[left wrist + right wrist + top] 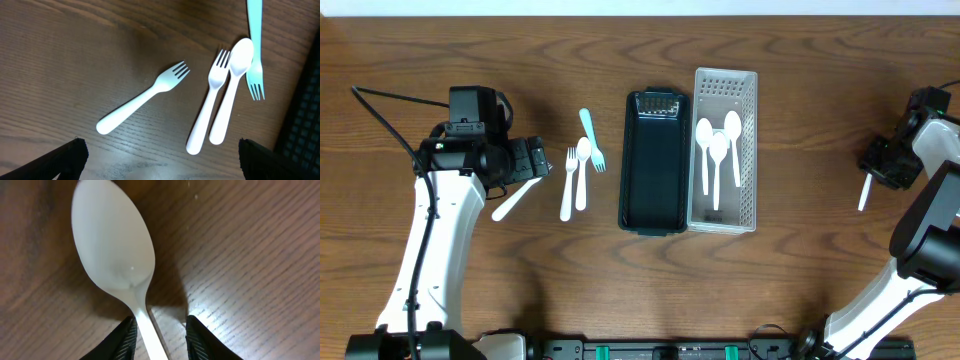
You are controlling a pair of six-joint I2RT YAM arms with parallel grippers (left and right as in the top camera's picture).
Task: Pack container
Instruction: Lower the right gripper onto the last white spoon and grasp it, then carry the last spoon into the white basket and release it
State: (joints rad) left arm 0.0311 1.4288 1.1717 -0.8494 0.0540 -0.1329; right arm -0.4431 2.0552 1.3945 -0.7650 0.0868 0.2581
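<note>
A black container (653, 165) lies at the table's middle, beside a white perforated basket (752, 150) holding three white spoons (717, 150). My left gripper (533, 165) (157, 160) is open and empty above a loose white fork (510, 201) (145, 102). A white fork (207, 107), a white spoon (232, 85) and a blue fork (590, 135) (255, 60) lie between it and the container. My right gripper (882, 165) (160, 335) sits low at the far right, its fingers close around the handle of a white spoon (112, 240) (865, 193).
The container's dark edge (305, 115) shows at the right of the left wrist view. The right arm's white links (930, 230) stand at the table's right edge. The left arm (435, 240) covers the left front.
</note>
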